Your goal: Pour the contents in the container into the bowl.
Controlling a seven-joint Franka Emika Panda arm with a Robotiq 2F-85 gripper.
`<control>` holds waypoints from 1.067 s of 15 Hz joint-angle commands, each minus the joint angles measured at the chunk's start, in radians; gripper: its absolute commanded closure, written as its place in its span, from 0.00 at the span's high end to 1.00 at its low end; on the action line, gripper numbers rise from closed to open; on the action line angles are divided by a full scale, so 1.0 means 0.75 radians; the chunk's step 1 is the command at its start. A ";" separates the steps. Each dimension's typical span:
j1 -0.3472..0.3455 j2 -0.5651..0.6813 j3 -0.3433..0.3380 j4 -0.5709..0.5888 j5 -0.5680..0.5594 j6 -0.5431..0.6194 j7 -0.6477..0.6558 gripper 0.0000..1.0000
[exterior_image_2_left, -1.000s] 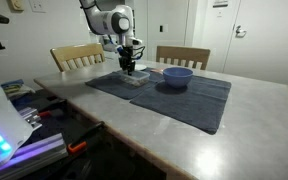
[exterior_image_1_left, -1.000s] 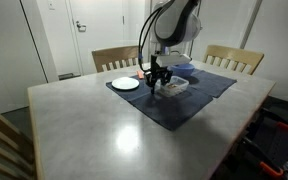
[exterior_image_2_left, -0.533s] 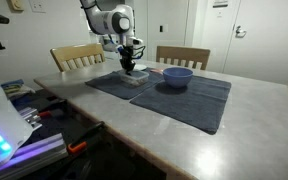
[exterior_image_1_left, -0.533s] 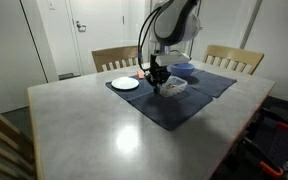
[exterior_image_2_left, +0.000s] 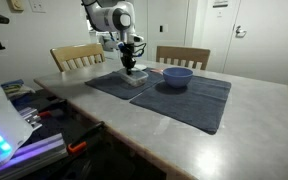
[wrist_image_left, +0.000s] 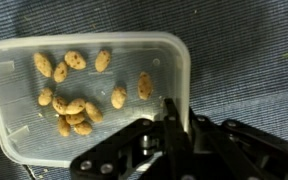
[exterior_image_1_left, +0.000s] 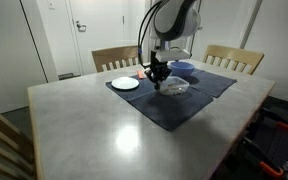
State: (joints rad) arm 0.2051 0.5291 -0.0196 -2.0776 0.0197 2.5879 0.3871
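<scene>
Both exterior views distant, across table (exterior_image_1_left: 84,120) toward chairs (exterior_image_1_left: 114,57); wrist view close above container (wrist_image_left: 134,55).

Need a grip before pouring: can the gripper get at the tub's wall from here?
Probably yes. In the wrist view the gripper sits right at the tub's short wall, its jaws seemingly either side of it. The snacks lie further in, and nothing else crowds that edge.

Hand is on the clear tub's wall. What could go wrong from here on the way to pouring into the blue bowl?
1. The hand pinches only one short wall of the small clear plastic tub; that wall may flex or slip when tilted.
2. The loose tan pieces could spill onto the dark blue cloth short of the small round blue bowl.
</scene>
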 commanded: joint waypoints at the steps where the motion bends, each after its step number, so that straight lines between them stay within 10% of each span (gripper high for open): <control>1: 0.005 -0.033 -0.005 -0.010 0.002 -0.093 0.018 0.02; 16: -0.005 -0.168 -0.030 0.003 -0.135 -0.411 0.062 0.02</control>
State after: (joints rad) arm 0.2047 0.4361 -0.0346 -2.0769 -0.0544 2.3423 0.4213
